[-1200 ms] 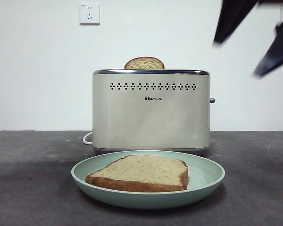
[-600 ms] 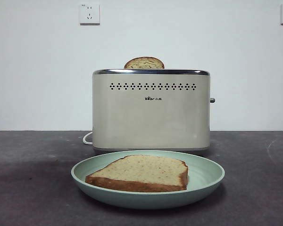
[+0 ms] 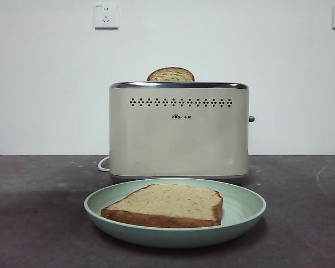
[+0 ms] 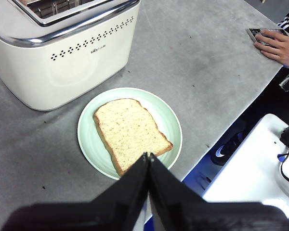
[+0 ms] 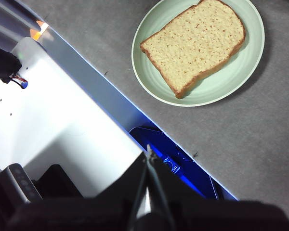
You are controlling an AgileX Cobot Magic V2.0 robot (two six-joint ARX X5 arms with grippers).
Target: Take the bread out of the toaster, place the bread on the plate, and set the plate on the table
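The bread (image 3: pixel 166 204) lies flat on the pale mint-green plate (image 3: pixel 243 215), which rests on the dark table (image 3: pixel 39 223) in front of the cream toaster (image 3: pixel 178 134). The left wrist view shows the bread (image 4: pixel 129 132) on the plate (image 4: pixel 171 127) beside the toaster (image 4: pixel 62 57), with my left gripper (image 4: pixel 149 156) shut and empty, raised above the plate's near rim. My right gripper (image 5: pixel 148 151) is shut and empty, held high past the table's front edge, well away from the bread (image 5: pixel 197 43) and plate (image 5: pixel 231 79).
A narrower slice (image 3: pixel 171 75) pokes out of the toaster's top slot. A white cord (image 3: pixel 103 163) trails beside the toaster. A person's hand (image 4: pixel 279 45) rests on a device at the table's edge. White equipment (image 5: pixel 62 130) stands off the table.
One second ago dark gripper parts showed at the front view's top right; they have left that view. Bread, plate and toaster have not moved.
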